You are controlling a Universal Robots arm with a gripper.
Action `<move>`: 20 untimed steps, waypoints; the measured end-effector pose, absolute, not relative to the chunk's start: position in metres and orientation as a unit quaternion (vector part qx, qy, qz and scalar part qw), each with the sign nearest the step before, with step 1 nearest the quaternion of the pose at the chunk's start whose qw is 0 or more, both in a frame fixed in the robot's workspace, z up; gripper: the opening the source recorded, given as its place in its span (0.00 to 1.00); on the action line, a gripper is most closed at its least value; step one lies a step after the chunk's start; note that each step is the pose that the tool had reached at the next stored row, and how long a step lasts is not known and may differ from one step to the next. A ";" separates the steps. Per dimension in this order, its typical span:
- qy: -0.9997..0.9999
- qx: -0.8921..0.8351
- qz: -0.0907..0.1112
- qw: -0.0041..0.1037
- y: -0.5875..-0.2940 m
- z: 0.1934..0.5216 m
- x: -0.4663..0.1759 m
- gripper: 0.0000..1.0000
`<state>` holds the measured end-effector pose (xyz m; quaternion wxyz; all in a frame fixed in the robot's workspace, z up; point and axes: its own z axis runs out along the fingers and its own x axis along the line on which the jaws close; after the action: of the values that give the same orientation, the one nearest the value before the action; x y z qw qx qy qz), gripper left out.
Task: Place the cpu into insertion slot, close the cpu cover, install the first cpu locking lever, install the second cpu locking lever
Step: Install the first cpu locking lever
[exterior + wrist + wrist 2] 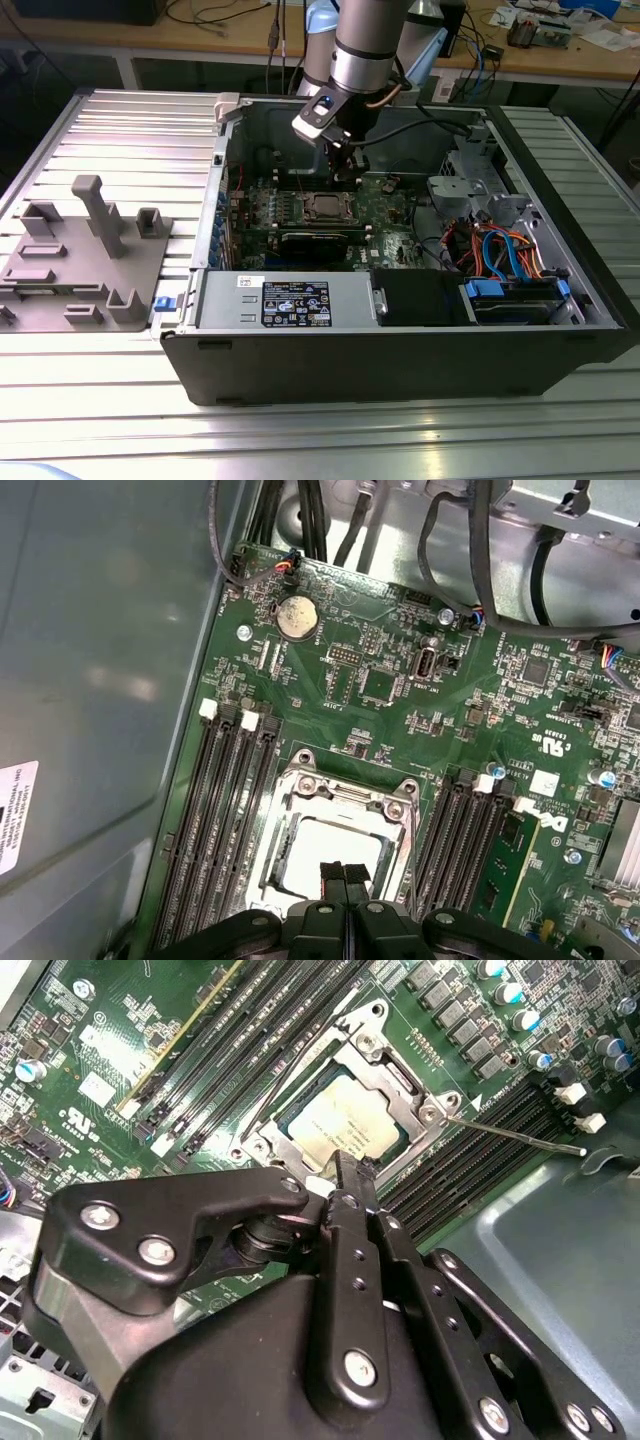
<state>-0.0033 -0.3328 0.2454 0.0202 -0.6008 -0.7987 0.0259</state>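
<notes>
A ribbed metal table (100,420) carried an open computer case (400,365), with a grey holding fixture (90,250) lying beside it toward the exterior view's left. The arm (365,45) reached down into the case from above, over the far wall, opposite the power supply (290,300) that sat along the near wall. On the case floor lay the green circuit board (400,730), with long black memory slots (220,820) running on both sides of the socket and a round coin battery (297,617) farther off. The gripper (345,170) hung low over the board at the socket's edge; in both wrist views its fingers were pressed together with nothing between them, the tips (333,875) hovering just above one side of the socket, and whether they touched it could not be told. The insertion slot (283,852) sat in the middle of the board between the memory banks. The cpu cover (405,1085) appeared to lie flat over it, its silvery frame ringing the chip. The cpu (340,1125) was seated in the slot, its pale metal top showing through the cover's window, right beside the closed fingertips. From one corner of the socket a thin metal lever rod (515,1136) stuck out across the neighbouring memory slots toward the case wall.
</notes>
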 end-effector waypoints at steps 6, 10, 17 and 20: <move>-0.804 -0.594 0.026 0.020 -0.333 0.245 -0.003 0.11; -0.808 -0.589 0.026 0.020 -0.333 0.245 -0.003 0.11; -0.816 -0.577 0.026 0.019 -0.333 0.245 -0.003 0.11; -0.819 -0.572 0.027 0.019 -0.333 0.245 -0.003 0.11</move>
<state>-0.0033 -0.3328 0.2454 0.0193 -0.5725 -0.8193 0.0266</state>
